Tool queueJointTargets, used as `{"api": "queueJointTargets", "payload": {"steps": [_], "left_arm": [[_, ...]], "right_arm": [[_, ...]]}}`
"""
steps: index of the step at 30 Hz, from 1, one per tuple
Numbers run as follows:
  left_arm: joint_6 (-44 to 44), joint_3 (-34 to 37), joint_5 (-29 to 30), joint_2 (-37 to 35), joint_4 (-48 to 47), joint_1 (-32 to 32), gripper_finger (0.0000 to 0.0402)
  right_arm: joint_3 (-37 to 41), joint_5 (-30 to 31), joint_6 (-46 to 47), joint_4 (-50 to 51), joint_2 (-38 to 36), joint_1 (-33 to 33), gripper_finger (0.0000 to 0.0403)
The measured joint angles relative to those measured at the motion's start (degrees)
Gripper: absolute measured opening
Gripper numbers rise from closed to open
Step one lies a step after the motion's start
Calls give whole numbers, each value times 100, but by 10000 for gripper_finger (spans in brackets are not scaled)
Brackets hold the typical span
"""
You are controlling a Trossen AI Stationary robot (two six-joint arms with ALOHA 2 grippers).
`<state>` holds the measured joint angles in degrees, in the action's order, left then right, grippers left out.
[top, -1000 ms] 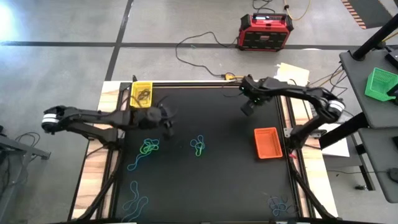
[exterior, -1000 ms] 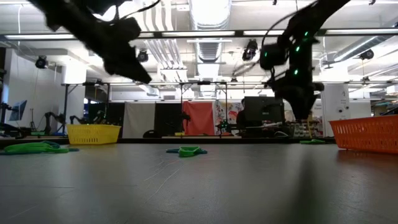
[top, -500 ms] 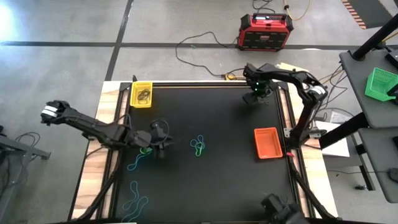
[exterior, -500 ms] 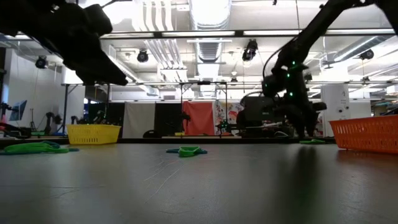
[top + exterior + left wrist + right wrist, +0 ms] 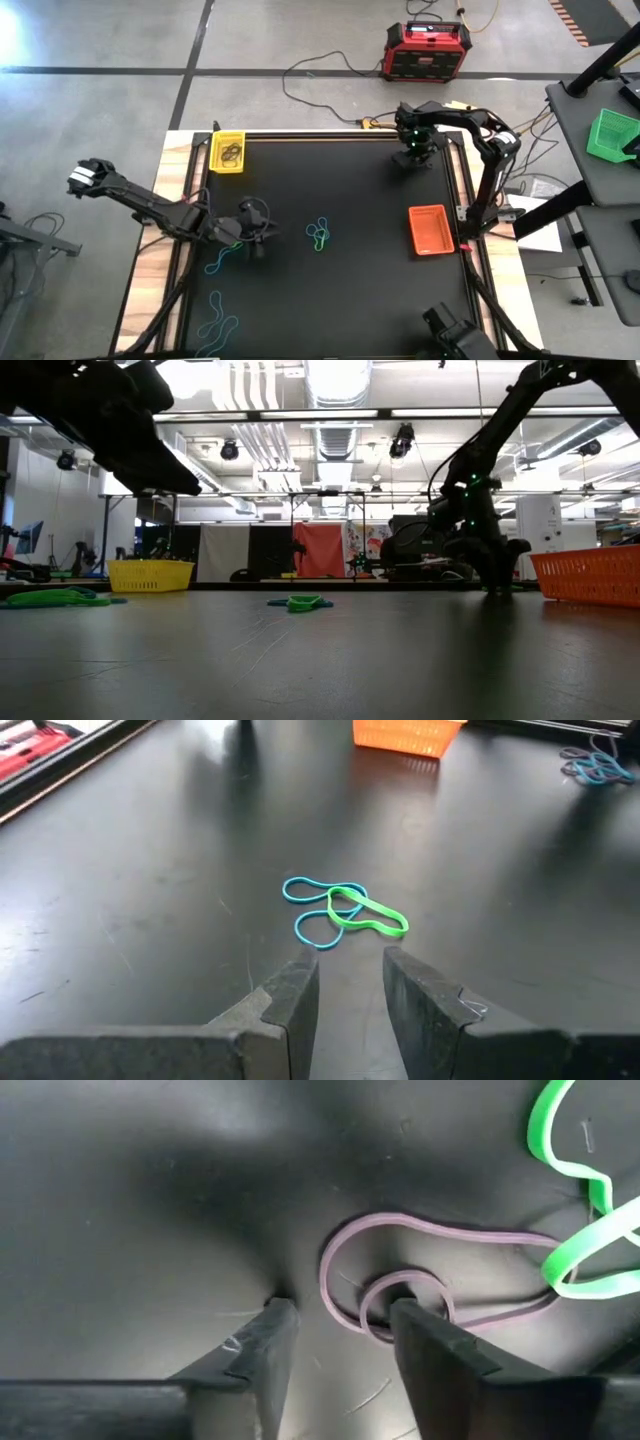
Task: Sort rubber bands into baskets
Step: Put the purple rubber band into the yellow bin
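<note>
Since a second ago my right gripper (image 5: 335, 1330) has lowered at the mat's 1 o'clock corner onto the black mat (image 5: 350, 290), fingers apart astride a purple rubber band (image 5: 440, 1275) beside a green band (image 5: 575, 1230). My left gripper (image 5: 345, 985) has sunk toward the 9 o'clock side, fingers slightly apart, empty, facing a blue-and-green tangle (image 5: 345, 912). No writing is readable.

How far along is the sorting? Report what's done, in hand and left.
Done: a few dark bands lie in the yellow basket. In hand: the right gripper, open, is down on the mat at a purple band; the left gripper, open and empty, faces a blue-green tangle. Left: the orange basket looks empty, the green basket sits off the table, and blue bands lie loose.
</note>
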<state>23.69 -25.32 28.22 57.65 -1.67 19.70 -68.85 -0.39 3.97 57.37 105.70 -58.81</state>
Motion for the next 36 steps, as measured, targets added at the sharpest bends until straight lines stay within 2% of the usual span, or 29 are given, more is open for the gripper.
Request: {"api": "queueJointTargets", "payload": {"steps": [7,12,18,22,28,36], "left_arm": [[1,0,252,2,0,0,98],[13,0,380,9,-4,0,98],[131,159,388,7,553,21,98],[85,355,385,7,846,83,98],[114,647,385,4,1424,89,98],[-82,741,549,2,1621,88,98]], "right_arm": [[8,94,59,-141,23,-2,67],[21,136,-330,-191,23,-2,15],[16,185,-401,-327,-160,148,9],[14,102,-327,-398,-469,471,9],[-3,114,-143,-648,-852,1485,9],[-465,-371,160,-1975,-844,3022,9]]}}
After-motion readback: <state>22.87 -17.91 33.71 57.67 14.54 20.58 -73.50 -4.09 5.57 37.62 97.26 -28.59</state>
